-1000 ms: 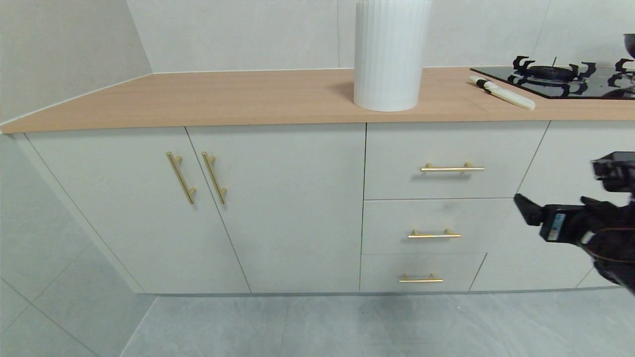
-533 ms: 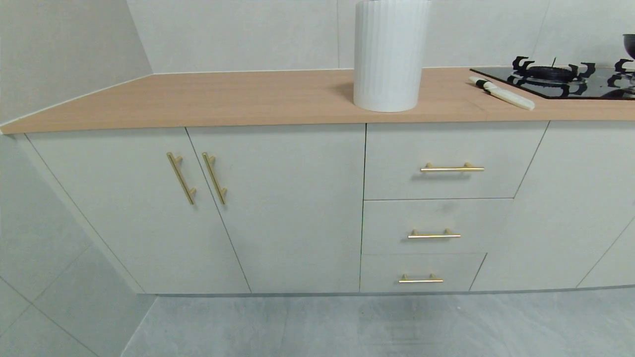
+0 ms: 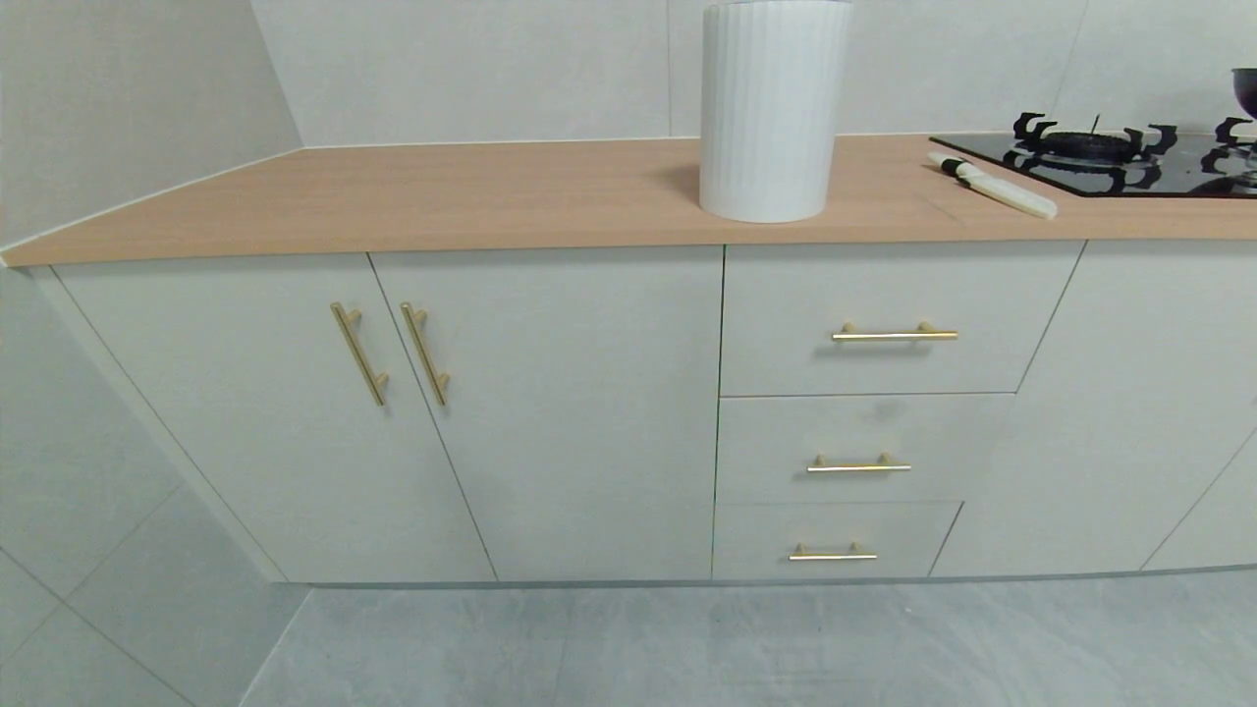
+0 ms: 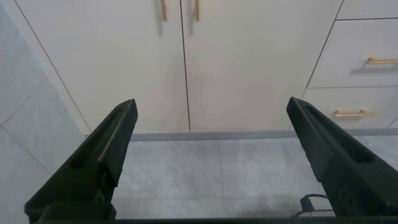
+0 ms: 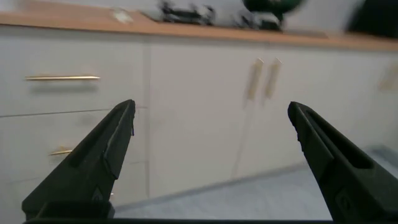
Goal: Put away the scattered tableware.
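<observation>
A white-bladed knife (image 3: 994,185) with a black handle lies on the wooden countertop (image 3: 442,196) beside the hob. A tall ribbed white container (image 3: 769,108) stands on the counter above the drawers. My left gripper (image 4: 208,118) hangs low in front of the cabinet doors, open and holding nothing, with floor tiles between its fingers. My right gripper (image 5: 211,121) is open too and holds nothing; it faces the cabinet fronts below the hob.
A black gas hob (image 3: 1110,157) sits at the counter's right end, with a dark pot (image 5: 270,5) on it. Below are two cabinet doors with gold handles (image 3: 393,352) and three drawers with gold handles (image 3: 894,335). Grey tiled floor (image 3: 687,648) lies in front.
The right arm, seen at the head view's right edge a second ago, has drawn out of that view. The counter and its things have not moved.
</observation>
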Motion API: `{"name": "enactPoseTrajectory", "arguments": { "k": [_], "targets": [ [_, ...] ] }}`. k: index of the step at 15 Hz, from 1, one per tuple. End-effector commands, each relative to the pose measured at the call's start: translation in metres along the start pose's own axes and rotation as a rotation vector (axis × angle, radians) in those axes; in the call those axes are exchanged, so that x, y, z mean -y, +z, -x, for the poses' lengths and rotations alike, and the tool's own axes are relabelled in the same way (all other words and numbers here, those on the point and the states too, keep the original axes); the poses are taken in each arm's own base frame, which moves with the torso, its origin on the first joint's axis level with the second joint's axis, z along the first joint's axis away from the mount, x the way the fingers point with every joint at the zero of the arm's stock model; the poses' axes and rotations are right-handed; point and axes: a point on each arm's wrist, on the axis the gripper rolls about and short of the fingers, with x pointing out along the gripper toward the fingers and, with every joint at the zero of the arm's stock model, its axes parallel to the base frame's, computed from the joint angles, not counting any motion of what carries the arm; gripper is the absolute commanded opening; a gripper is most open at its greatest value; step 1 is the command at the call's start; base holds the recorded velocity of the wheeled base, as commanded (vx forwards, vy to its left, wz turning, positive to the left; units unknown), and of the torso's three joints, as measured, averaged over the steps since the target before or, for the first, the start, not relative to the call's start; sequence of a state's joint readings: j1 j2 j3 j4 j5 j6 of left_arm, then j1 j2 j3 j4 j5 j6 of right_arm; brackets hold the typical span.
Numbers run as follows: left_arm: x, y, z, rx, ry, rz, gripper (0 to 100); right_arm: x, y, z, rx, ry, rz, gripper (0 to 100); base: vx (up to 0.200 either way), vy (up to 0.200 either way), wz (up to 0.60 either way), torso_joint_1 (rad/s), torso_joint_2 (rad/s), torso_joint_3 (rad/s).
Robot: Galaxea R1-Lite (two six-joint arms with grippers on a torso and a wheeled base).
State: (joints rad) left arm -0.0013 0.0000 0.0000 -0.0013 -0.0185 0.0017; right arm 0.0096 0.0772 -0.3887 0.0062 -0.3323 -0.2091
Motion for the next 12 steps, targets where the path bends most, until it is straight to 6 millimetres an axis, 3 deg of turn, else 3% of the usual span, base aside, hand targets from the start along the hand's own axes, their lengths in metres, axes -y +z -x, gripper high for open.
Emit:
{"name": "enactPoseTrajectory", "arguments": {
  "k": [1, 6, 9, 12],
  "targets": [
    [0.000, 0.000, 0.000, 0.000, 0.000, 0.000, 100, -0.001, -0.012, 0.010, 0.040, 0.031, -0.046, 100, 0.000, 0.000, 0.00, 0.000, 0.00, 0.000],
    [0.000, 0.000, 0.000, 0.000, 0.000, 0.000, 100, -0.022, -0.064, 0.000, -0.120, 0.335, -0.163, 100, 0.000, 0.000, 0.00, 0.000, 0.00, 0.000],
    [0.000, 0.000, 0.000, 0.000, 0.000, 0.000, 100, -0.029, -0.090, -0.002, -0.187, 0.392, -0.151, 100, 0.000, 0.000, 0.00, 0.000, 0.00, 0.000],
    [0.000, 0.000, 0.000, 0.000, 0.000, 0.000, 100, -0.032, -0.103, -0.002, -0.230, 0.396, -0.140, 100, 0.000, 0.000, 0.00, 0.000, 0.00, 0.000]
  ]
}}
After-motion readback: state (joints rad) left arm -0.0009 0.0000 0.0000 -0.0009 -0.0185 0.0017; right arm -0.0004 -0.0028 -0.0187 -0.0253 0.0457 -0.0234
